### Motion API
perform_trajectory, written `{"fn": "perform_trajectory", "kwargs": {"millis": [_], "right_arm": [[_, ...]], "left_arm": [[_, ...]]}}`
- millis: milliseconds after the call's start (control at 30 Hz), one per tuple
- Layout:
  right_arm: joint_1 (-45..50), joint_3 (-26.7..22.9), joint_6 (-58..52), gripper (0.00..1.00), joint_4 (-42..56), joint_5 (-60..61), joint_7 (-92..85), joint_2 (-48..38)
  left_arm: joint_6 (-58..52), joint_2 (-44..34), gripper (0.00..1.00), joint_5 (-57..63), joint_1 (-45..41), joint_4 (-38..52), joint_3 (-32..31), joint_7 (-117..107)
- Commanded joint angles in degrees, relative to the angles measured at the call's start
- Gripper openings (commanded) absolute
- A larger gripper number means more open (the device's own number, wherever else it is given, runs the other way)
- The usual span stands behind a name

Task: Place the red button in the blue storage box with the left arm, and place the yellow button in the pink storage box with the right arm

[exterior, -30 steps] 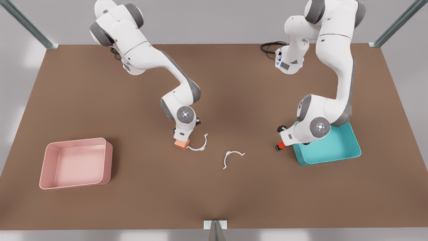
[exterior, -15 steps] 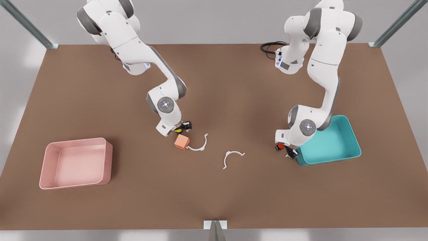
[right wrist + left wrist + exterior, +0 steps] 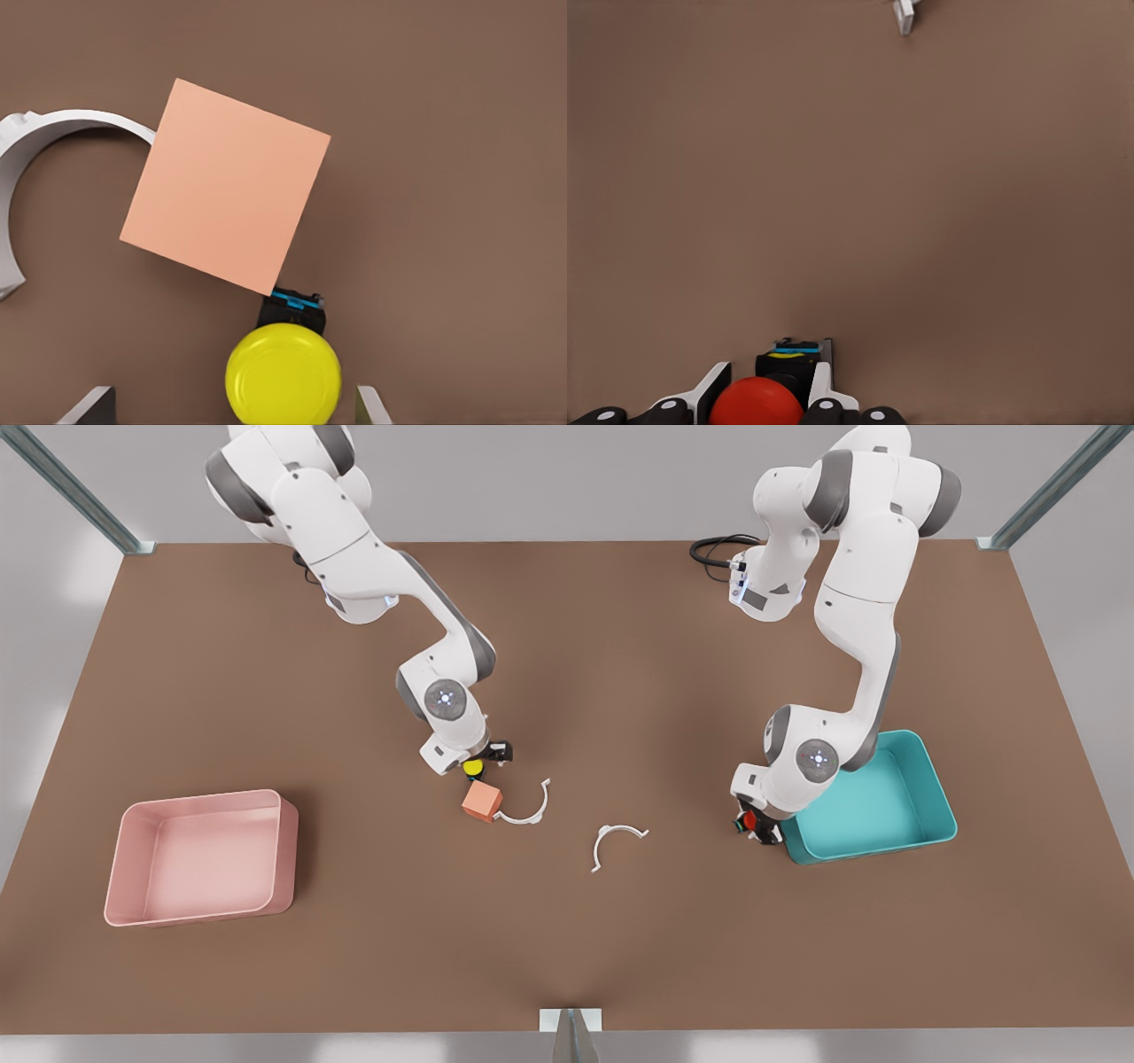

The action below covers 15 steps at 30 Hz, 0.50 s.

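Left gripper [image 3: 753, 828] pinched on tiny red-capped button [image 3: 756, 403], just beside teal-blue plastic tray [image 3: 921, 828]. Right gripper [image 3: 235, 403] spread around tiny yellow-capped button [image 3: 283, 372], touching salmon-orange cube [image 3: 226, 199]; pale pink plastic tray [image 3: 120, 868] well apart.

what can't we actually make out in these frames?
- red button: cut off by the left wrist view's edge. In the front view it sits mostly under the left hand, so the grip is unconfirmed.
- yellow button: its cap hides most of the base in the right wrist view.
- white clip: partly behind the salmon cube and cut off by the frame edge.
- blue storage box: one corner is behind the left arm.
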Motion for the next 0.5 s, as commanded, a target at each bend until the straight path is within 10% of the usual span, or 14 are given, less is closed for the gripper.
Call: {"fn": "perform_trajectory", "kwargs": {"millis": [0, 333, 467], "right_arm": [[0.03, 0.01, 0.42, 1.0, -0.01, 0.07, 5.85, 0.48], [-1.55, 1.5, 0.95, 1.0, 1.23, -2.04, 5.94, 3.38], [-2.16, 1.59, 1.57, 0.77, 1.05, -2.04, 5.85, 3.65]], "left_arm": [[0.04, -0.49, 0.53, -0.16, 0.01, 0.03, 0.06, 10.01], [-12.79, -12.35, 0.52, -0.16, 4.04, 0.38, 3.23, 16.41], [-13.23, -12.53, 0.52, -0.42, 11.87, 1.61, 3.23, 28.63]]}}
